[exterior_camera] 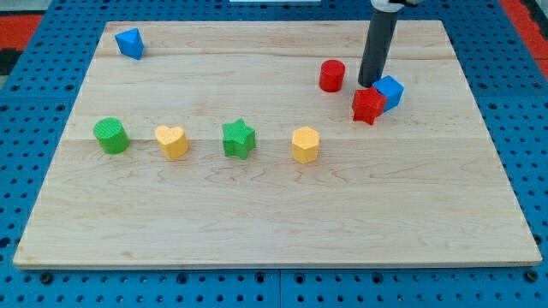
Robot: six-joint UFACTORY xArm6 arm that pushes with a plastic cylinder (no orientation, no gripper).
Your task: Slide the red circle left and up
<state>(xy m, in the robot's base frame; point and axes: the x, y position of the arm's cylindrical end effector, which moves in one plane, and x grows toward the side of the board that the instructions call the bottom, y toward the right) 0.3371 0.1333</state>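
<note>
The red circle [332,75] is a short red cylinder at the upper right of the wooden board [274,205]. My tip [371,84] stands just to its right, a small gap apart. The dark rod rises to the view's top edge. A blue cube [390,91] sits right beside the tip at its lower right, and a red star-shaped block [368,106] touches that cube just below the tip.
A blue triangular block [130,43] lies at the upper left corner. A row crosses the middle: green cylinder [111,135], yellow heart [172,141], green star [239,139], yellow hexagon [305,145]. A blue pegboard surrounds the board.
</note>
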